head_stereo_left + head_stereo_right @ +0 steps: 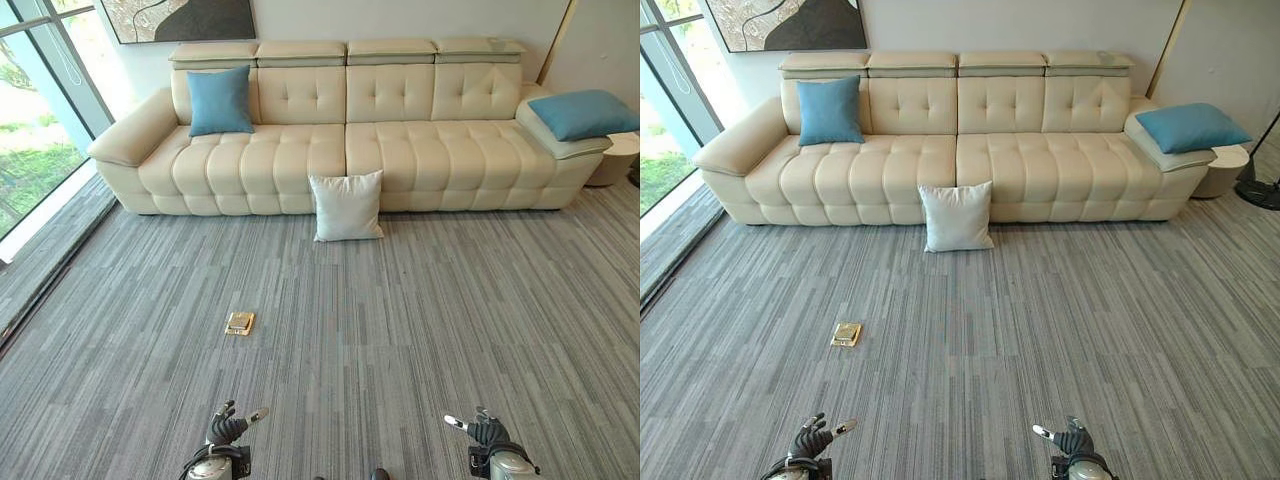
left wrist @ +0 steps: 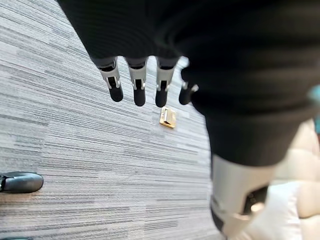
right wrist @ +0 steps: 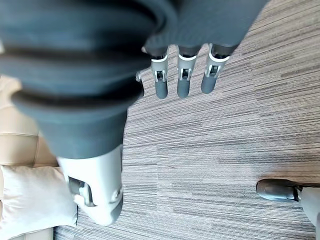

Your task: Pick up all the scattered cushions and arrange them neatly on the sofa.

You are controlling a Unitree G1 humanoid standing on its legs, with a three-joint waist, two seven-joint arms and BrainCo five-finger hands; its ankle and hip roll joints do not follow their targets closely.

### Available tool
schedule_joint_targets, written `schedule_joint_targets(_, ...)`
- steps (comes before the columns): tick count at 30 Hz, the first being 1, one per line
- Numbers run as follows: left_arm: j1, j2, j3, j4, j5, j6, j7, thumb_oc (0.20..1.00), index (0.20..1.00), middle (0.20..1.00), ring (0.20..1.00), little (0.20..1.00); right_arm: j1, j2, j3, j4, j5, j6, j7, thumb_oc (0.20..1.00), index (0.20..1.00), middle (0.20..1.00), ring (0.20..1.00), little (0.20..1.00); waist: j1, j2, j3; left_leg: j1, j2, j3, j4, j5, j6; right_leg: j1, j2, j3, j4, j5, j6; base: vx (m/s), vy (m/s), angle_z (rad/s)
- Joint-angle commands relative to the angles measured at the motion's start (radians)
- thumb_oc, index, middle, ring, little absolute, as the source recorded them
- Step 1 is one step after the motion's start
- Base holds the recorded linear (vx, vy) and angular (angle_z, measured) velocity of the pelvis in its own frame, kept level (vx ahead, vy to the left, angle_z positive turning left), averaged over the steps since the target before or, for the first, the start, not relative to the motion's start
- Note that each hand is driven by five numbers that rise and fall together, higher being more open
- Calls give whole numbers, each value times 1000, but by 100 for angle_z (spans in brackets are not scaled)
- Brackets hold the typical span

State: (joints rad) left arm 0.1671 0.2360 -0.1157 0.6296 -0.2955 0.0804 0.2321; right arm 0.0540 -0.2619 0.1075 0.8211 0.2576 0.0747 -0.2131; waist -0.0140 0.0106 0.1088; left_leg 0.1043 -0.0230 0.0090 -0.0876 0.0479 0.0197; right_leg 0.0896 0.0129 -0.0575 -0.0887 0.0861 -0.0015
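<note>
A cream sofa [image 1: 400,150] stands against the far wall. A white cushion [image 1: 346,206] leans upright on the carpet against the sofa's front, near the middle. A blue cushion [image 1: 220,100] stands on the left seat against the backrest. Another blue cushion [image 1: 582,113] lies on the sofa's right armrest. My left hand [image 1: 226,430] and right hand [image 1: 486,431] hang low at the near edge, far from the sofa, fingers straight and holding nothing. The white cushion [image 3: 35,197] also shows past my right hand [image 3: 182,80].
A small brass floor box [image 1: 240,322] sits in the grey striped carpet ahead of my left hand [image 2: 137,85]. A large window [image 1: 40,110] runs along the left. A round side table [image 1: 615,158] stands by the sofa's right end.
</note>
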Motion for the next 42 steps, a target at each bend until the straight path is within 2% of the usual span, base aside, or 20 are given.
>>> schedule_joint_targets(1,-42,29,5,-36,23,-17,-6,1000,1000,1000,1000,1000,-41,-25,0,-36,16,-16,8,1000,1000,1000,1000,1000,17,-13,43,14,-21,27,0,-90,-19,39,-25,-28,1,-139,60,38,38,1)
schedule_joint_targets(10,-60,41,12,-37,27,-25,14,1000,1000,1000,1000,1000,-55,-41,-10,-79,-9,-19,-7,1000,1000,1000,1000,1000,17,-13,88,-23,-34,13,0,-87,3,12,-38,-46,1,-139,60,38,67,4)
schedule_joint_targets(13,-75,43,12,-22,15,-27,18,1000,1000,1000,1000,1000,-64,-46,-18,-80,-10,-21,-17,1000,1000,1000,1000,1000,18,-10,99,-32,-37,8,0,-88,18,-37,-46,-47,88,-170,56,45,121,10)
schedule_joint_targets(15,-86,50,5,-26,20,-29,20,1000,1000,1000,1000,1000,-71,-45,-21,-73,-9,-23,-20,1000,1000,1000,1000,1000,14,-5,110,-33,-43,0,0,-90,31,-91,-49,-40,196,-192,63,80,175,8)
schedule_joint_targets(16,-89,54,12,-36,22,-28,23,1000,1000,1000,1000,1000,-66,-44,-23,-70,-14,-22,-16,1000,1000,1000,1000,1000,11,-3,119,-18,-50,-3,0,-102,48,-169,-65,-41,368,-190,77,83,156,-6)
schedule_joint_targets(17,-89,54,12,-36,22,-28,23,1000,1000,1000,1000,1000,-66,-44,-23,-70,-14,-22,-16,1000,1000,1000,1000,1000,11,-4,119,-19,-51,-2,0,-102,48,-170,-65,-40,370,-191,77,79,166,-16)
schedule_joint_targets(19,-90,59,25,-55,19,-27,33,1000,1000,1000,1000,1000,-66,-48,-15,-76,-29,-22,-20,1000,1000,1000,1000,1000,13,1,141,4,-54,14,0,-117,60,-264,-81,-44,544,-140,91,86,82,-13)
schedule_joint_targets(22,-93,56,27,-53,16,-33,36,1000,1000,1000,1000,1000,-68,-46,-18,-63,-26,-21,-17,1000,1000,1000,1000,1000,16,3,142,24,-47,16,0,-129,48,-314,-59,-49,502,-141,89,135,-26,-29)
schedule_joint_targets(24,-97,56,29,-49,14,-32,33,1000,1000,1000,1000,1000,-73,-50,-23,-58,-26,-20,-22,1000,1000,1000,1000,1000,17,2,147,50,-44,20,0,-142,37,-324,-39,-77,354,-109,91,222,-125,-2)
schedule_joint_targets(25,-103,54,40,-40,12,-31,31,1000,1000,1000,1000,1000,-71,-50,-27,-51,-28,-18,-25,1000,1000,1000,1000,1000,12,-2,148,86,-45,18,0,-160,24,-319,-22,-94,166,-48,110,374,-198,2)
schedule_joint_targets(26,-103,56,43,-46,14,-29,29,1000,1000,1000,1000,1000,-64,-54,-33,-54,-31,-13,-26,1000,1000,1000,1000,1000,7,-4,144,97,-45,15,0,-167,16,-320,-20,-92,120,-36,118,312,-162,1)
schedule_joint_targets(29,-86,43,35,-35,20,-27,14,1000,1000,1000,1000,1000,-41,-51,-35,-49,-31,-11,-17,1000,1000,1000,1000,1000,-2,4,117,136,-29,4,0,-176,3,-267,-8,-93,105,-46,93,430,-184,15)
schedule_joint_targets(30,-85,37,34,-21,16,-27,14,1000,1000,1000,1000,1000,-37,-54,-34,-43,-33,-13,-17,1000,1000,1000,1000,1000,-4,11,104,145,-22,2,0,-155,-4,-251,4,-86,107,-47,81,555,-255,37)
schedule_joint_targets(32,-81,21,33,2,4,-28,1,1000,1000,1000,1000,1000,-28,-66,-43,-36,-20,-16,-11,1000,1000,1000,1000,1000,-12,21,82,100,-3,18,166,-95,-44,-183,13,-98,67,-72,53,454,-243,29)
schedule_joint_targets(34,-81,20,30,-3,1,-27,-1,1000,1000,1000,1000,1000,-28,-69,-46,-33,-16,-17,-9,1000,1000,1000,1000,1000,-11,20,87,66,-6,25,238,-78,-61,-158,11,-104,56,-79,47,215,-167,40)
schedule_joint_targets(35,-88,16,25,-4,-13,-31,2,1000,1000,1000,1000,1000,-33,-77,-45,-23,-7,-20,-13,1000,1000,1000,1000,1000,-4,15,104,-1,-14,27,391,-37,-85,-112,9,-104,42,-96,26,287,-240,33)
schedule_joint_targets(36,-90,16,24,-8,-20,-32,4,1000,1000,1000,1000,1000,-34,-82,-47,-23,-7,-19,-13,1000,1000,1000,1000,1000,-1,13,114,-33,-15,28,458,-24,-93,-97,8,-106,42,-107,17,290,-245,17)
schedule_joint_targets(38,-92,14,23,-6,-28,-33,5,1000,1000,1000,1000,1000,-37,-85,-48,-22,-4,-20,-16,1000,1000,1000,1000,1000,-1,10,118,-58,-3,42,501,-18,-93,-84,6,-112,44,-119,9,173,-130,-10)
schedule_joint_targets(39,-98,13,20,3,-26,-32,4,1000,1000,1000,1000,1000,-41,-84,-51,-5,3,-18,-19,1000,1000,1000,1000,1000,0,-1,124,-94,17,78,483,-33,-74,-56,-9,-118,37,-129,4,202,-125,-18)
schedule_joint_targets(42,-89,16,17,3,-19,-25,3,1000,1000,1000,1000,1000,-37,-80,-53,-5,7,-15,-17,1000,1000,1000,1000,1000,5,-24,122,-152,9,92,380,-91,-45,-22,-31,-123,27,-137,13,245,-92,8)
